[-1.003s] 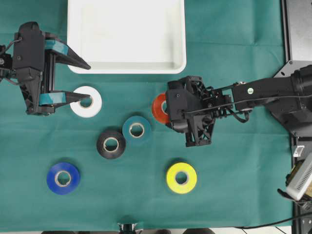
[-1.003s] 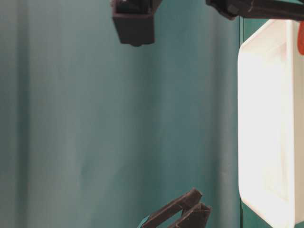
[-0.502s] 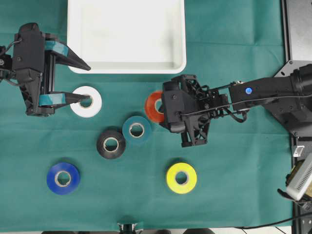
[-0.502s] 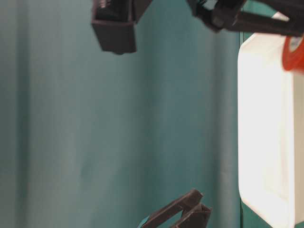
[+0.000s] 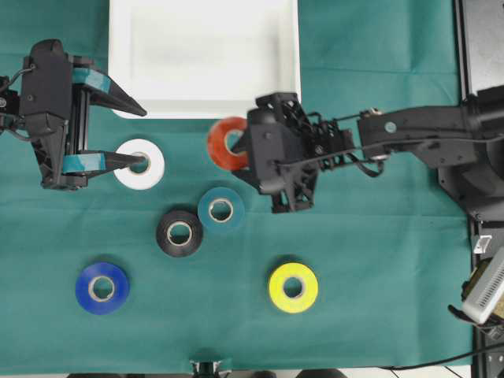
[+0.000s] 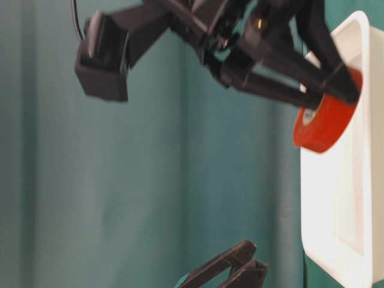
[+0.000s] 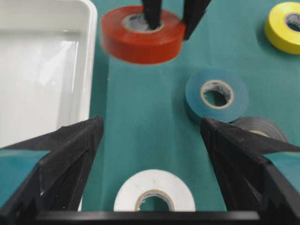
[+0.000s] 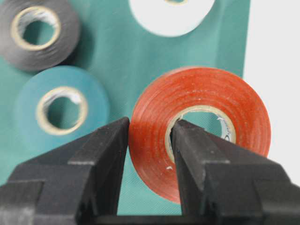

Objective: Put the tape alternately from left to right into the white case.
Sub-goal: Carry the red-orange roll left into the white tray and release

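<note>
My right gripper [image 8: 149,140] pinches the wall of the red-orange tape roll [image 5: 227,143], one finger through its pale core and one on the outer face, and holds it clear of the green cloth on the table [image 5: 378,283], just short of the near rim of the white case [image 5: 205,106]. From table level, the roll [image 6: 324,120] hangs against the case's edge [image 6: 360,36], tilted.

My left gripper [image 5: 130,134] stands wide, with nothing between its teal-taped fingers [image 7: 61,159]. It sits above the white tape roll [image 5: 139,164], whose core shows between the tips in my left wrist view.

On the cloth lie the other rolls. The teal tape roll [image 5: 220,209] and the black tape roll [image 5: 179,233] lie touching near the middle. The blue tape roll [image 5: 101,287] is at lower left and the yellow tape roll [image 5: 293,287] at lower right, well apart from the others.

I see no roll in the white case in the overhead view.
</note>
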You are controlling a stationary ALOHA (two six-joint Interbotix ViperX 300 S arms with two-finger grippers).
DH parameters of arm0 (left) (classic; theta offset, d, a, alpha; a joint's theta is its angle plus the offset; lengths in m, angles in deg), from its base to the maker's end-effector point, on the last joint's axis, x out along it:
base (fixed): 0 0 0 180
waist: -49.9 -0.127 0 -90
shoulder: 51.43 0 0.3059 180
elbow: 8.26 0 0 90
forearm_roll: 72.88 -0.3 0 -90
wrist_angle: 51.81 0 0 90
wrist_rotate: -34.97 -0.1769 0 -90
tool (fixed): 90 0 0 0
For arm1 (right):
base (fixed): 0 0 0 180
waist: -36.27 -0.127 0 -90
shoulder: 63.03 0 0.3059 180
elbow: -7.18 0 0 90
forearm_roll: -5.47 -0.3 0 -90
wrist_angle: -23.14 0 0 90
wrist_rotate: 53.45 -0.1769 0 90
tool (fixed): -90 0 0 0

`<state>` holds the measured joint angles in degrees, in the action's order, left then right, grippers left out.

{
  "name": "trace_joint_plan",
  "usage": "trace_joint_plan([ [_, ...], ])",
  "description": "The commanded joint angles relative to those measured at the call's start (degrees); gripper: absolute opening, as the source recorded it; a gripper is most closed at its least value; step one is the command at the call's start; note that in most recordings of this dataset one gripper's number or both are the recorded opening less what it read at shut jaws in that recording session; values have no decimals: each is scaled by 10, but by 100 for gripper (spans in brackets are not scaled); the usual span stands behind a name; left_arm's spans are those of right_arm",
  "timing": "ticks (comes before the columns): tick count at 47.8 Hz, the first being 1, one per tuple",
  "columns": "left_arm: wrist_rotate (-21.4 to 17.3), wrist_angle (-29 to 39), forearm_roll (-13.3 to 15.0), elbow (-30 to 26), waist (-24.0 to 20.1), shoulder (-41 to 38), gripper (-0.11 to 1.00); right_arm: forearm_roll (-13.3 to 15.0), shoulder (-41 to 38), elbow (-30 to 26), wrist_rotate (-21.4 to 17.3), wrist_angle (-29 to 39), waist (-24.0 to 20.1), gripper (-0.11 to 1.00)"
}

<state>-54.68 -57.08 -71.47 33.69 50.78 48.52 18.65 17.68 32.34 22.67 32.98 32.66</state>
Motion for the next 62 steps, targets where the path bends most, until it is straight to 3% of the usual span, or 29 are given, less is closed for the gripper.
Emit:
trace_joint_plan([
  [1,-1,-3,1,-5,2,4,93,14,-7,-29,1,-7,12,2],
  [13,-1,-3,1,-3,2,4,93,47,-47,-66,1,-7,54,2],
  [30,-1,-3,1,0,2,5,93,47,-74,-76,1,-8,105,2],
  [62,-1,-3,1,-1,3,5,93,49,-81,-76,2,-21,118,2],
])
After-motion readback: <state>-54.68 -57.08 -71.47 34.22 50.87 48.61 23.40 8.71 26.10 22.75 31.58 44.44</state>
